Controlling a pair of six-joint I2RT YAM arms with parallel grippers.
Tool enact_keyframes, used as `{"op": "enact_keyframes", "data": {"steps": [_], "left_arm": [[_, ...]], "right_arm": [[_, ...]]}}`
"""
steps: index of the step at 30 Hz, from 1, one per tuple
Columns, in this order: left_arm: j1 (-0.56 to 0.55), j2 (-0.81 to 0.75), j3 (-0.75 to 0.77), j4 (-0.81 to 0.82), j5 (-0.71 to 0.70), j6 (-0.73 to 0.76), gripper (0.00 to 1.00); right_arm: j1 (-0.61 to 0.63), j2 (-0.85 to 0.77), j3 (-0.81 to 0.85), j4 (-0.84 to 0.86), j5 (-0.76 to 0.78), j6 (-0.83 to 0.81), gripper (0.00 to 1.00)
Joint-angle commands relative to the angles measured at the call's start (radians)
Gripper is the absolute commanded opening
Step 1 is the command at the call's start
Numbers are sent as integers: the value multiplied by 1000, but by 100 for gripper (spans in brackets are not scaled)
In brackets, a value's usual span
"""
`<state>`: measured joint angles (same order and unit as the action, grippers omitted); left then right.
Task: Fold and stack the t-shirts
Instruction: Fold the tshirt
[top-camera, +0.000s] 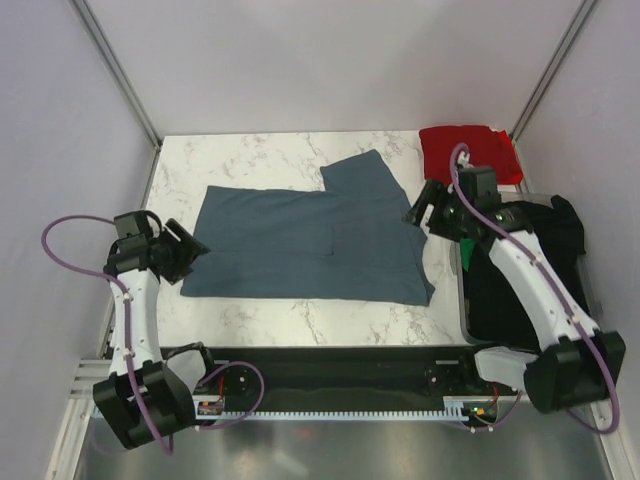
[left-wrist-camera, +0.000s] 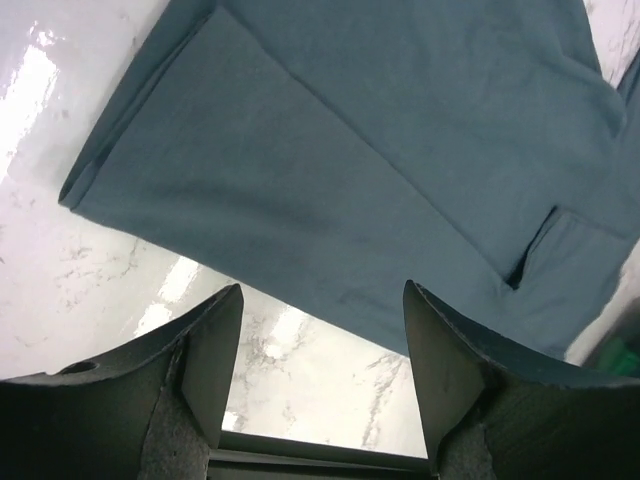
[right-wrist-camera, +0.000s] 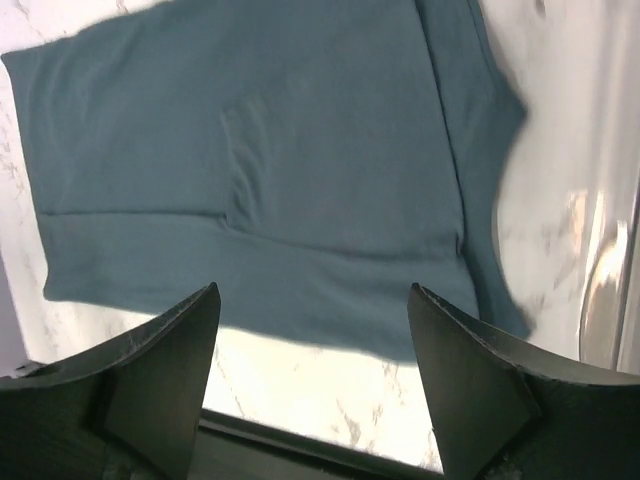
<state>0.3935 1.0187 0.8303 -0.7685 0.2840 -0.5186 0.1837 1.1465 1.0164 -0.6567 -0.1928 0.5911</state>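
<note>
One fold into blue shirt (top-camera: 310, 240), with left gripper (top-camera: 188, 250) at its 9 o'clock and right gripper (top-camera: 422, 212) at 3 both agape, empty; next, regrip edges and fold again.

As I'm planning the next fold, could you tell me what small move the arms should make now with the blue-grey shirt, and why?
Probably move the right gripper to the sleeve jutting past the far edge of the blue-grey shirt and fold it in. It and the left gripper stand open, empty, and the shirt otherwise lies as a flat rectangle.
</note>
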Motion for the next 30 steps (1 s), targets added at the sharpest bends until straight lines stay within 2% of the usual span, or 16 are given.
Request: {"op": "enact_keyframes", "data": {"steps": [1,2,4,5,9,10,11,13,14,15,17,21,30], "left_arm": [[-83,-23,56,-2,-127,103,72],[-117,-20,46,4,-140,95,72],[-142,-17,29,21,-137,91,72],[-153,-17,20,31,-134,89,70],[-166,-14,17,35,-141,91,70],[-174,-11,16,35,-140,91,69],[-188,-6,18,35,-140,92,68],[-196,-3,16,35,-146,92,67],[-203,-5,18,35,-146,94,67],[-206,-11,16,35,-149,92,67],[-212,-19,16,37,-151,91,67],[-219,-32,15,41,-157,88,67],[-243,-48,10,46,-169,84,66]], "right_arm": [[25,210,201,62,35,-129,83],[28,340,312,62,36,-148,84],[28,471,433,52,42,-184,83],[28,598,552,52,47,-198,82],[30,899,842,75,82,-238,82],[28,1020,908,77,81,-243,82],[28,1077,1044,77,81,-243,82],[28,1241,1180,78,73,-246,81],[28,1287,1297,83,82,-240,81],[28,1327,1342,107,88,-234,81],[26,1404,1392,159,93,-221,81],[26,1461,1360,311,130,-208,80],[28,1579,1383,430,104,-162,78]]}}
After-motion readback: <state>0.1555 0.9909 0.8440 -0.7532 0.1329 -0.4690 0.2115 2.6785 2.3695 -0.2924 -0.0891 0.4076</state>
